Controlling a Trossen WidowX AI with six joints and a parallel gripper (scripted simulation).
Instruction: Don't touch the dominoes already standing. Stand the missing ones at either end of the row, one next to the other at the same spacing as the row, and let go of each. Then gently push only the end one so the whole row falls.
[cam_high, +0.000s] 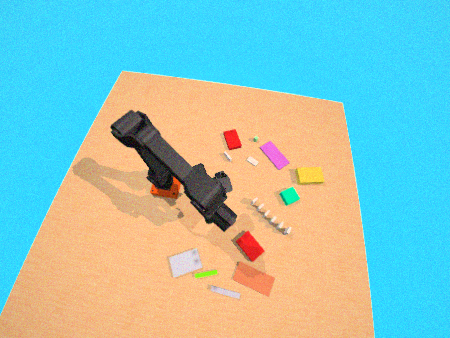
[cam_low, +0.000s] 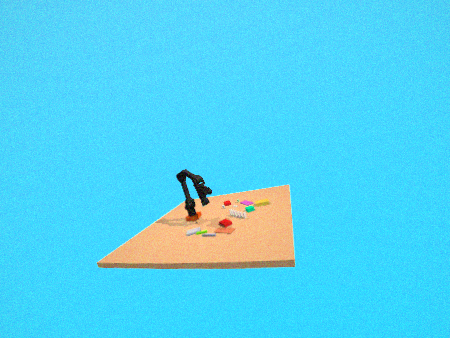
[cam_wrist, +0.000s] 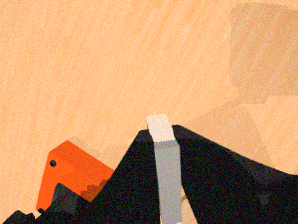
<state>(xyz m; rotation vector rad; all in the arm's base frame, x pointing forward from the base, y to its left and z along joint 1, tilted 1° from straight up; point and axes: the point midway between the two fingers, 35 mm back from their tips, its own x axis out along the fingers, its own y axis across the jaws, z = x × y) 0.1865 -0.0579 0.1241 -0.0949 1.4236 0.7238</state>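
Observation:
My gripper (cam_wrist: 160, 136) (cam_low: 205, 201) is shut on a pale domino (cam_wrist: 168, 175), held lengthwise between the dark fingers. It is raised above the table, between the arm's base and the row; in the top view the arm hides its fingertips. The row of several standing white dominoes (cam_high: 273, 219) (cam_low: 237, 214) runs diagonally, upright and evenly spaced as far as I can tell. Beyond its upper-left end, one loose white domino (cam_high: 252, 161) lies flat. Another narrow white piece (cam_high: 228, 156) is near it; its pose is too small to tell.
A red block (cam_high: 250, 246) is close to the row's lower end, and a green block (cam_high: 289, 196) is beside its upper end. An orange plate (cam_high: 254, 279), grey box (cam_high: 185, 263), lime bar (cam_high: 206, 274), magenta plate (cam_high: 274, 155), yellow block (cam_high: 310, 175) and second red block (cam_high: 232, 139) lie around.

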